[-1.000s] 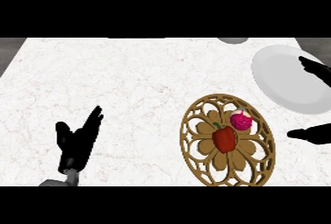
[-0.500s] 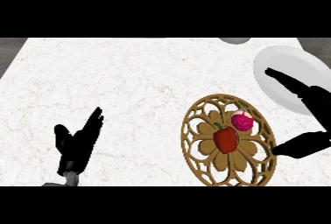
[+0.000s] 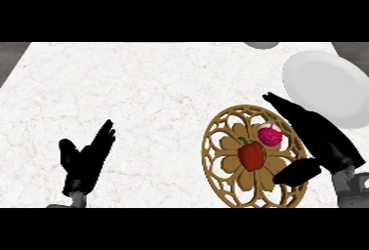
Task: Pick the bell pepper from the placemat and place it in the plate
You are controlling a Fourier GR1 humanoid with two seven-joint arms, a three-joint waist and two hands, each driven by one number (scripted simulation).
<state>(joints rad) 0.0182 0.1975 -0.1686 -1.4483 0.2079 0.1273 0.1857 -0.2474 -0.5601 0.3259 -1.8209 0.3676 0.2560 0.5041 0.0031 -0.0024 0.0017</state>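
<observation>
Pepper (image 3: 251,155) lies at centre of placemat (image 3: 252,155), strawberry (image 3: 271,135) just beside it. Right hand (image 3: 324,141) spread open over placemat's right rim, holding nothing. Plate (image 3: 326,88) beyond placemat. Left hand (image 3: 85,163) open, resting well left.

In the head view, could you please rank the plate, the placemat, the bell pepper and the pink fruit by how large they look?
1. Placemat, though the plate is cut by the view's edge, so these two are unsure.
2. Plate.
3. Bell pepper.
4. Pink fruit, only slightly smaller than the pepper.
</observation>
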